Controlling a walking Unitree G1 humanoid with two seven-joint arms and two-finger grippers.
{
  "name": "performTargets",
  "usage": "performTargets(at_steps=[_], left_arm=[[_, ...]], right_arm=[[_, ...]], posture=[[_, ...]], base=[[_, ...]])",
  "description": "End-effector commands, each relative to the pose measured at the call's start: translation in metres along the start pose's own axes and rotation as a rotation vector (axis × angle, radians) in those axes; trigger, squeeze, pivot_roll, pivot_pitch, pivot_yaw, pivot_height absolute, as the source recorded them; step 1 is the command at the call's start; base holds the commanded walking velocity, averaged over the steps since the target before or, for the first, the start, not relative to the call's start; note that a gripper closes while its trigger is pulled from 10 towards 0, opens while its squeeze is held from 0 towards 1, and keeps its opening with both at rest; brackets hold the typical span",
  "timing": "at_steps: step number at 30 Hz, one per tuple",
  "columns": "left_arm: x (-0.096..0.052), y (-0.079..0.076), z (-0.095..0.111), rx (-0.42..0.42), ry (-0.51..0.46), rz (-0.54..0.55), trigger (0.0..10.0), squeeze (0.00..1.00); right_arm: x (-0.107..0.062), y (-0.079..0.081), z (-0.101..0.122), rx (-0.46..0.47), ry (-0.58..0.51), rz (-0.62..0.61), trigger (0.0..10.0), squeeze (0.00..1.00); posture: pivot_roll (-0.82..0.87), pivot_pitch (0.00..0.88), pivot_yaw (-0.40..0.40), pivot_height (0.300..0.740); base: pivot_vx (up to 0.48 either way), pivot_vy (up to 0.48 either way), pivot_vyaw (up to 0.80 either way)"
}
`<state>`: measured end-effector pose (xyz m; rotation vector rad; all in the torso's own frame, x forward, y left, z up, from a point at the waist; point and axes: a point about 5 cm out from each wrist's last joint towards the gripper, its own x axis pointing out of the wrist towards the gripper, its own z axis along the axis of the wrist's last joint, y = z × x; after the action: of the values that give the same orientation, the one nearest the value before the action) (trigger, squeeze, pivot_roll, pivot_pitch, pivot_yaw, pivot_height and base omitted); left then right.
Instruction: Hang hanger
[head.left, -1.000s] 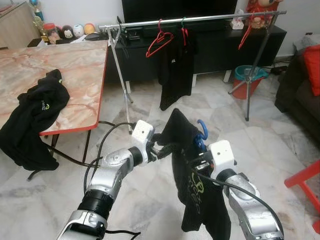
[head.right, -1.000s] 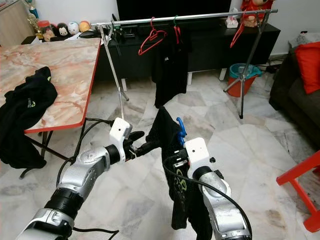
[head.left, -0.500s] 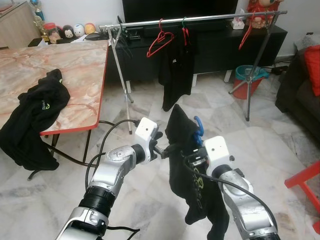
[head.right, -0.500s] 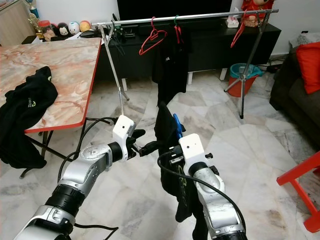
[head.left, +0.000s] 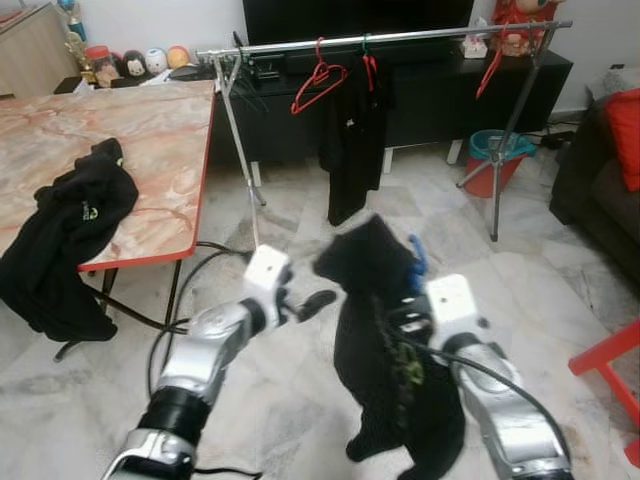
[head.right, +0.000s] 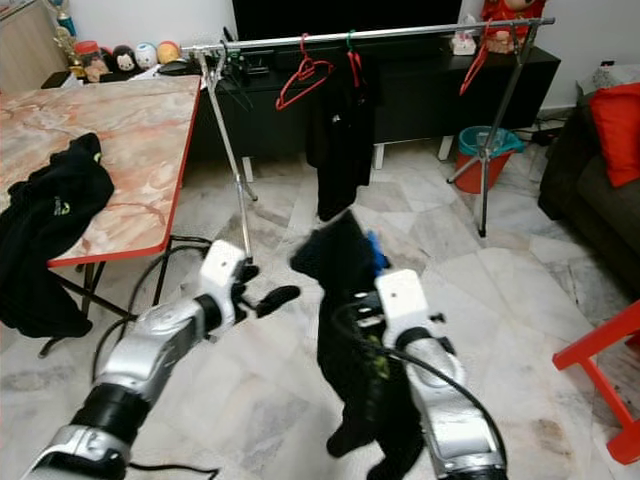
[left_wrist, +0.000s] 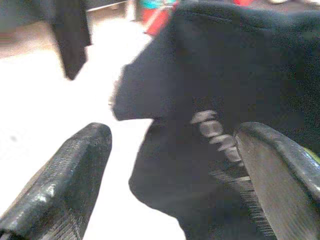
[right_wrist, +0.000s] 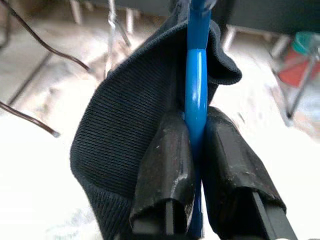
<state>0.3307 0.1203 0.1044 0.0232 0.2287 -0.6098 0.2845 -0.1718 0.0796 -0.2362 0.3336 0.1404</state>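
Observation:
My right gripper is shut on the blue hanger, which carries a black shirt that droops toward the floor. The hanger's blue hook pokes out of the shirt's top. My left gripper stands open just left of the shirt, apart from it, with the cloth ahead of its fingers. The silver clothes rail runs across the back, holding red hangers and a hung black shirt.
A marble table with a red edge stands at the left, a black garment draped over it. The rail's legs, a red bucket with a teal liner, a sofa and a red stool border the tiled floor.
My left gripper has let go of the shirt and drawn back to the left, open. The right arm has shifted the hanger and shirt slightly right.

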Motion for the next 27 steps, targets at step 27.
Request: performTargets(at_steps=[27], left_arm=[[-0.06, 0.017, -0.077, 0.383, 0.282, -0.244, 10.0, 0.0]], right_arm=[[-0.045, -0.021, -0.034, -0.269, 0.182, 0.793, 10.0, 0.0]], posture=[[-0.2, 0.0, 0.022, 0.74]], base=[[0.0, 0.0, 0.0]])
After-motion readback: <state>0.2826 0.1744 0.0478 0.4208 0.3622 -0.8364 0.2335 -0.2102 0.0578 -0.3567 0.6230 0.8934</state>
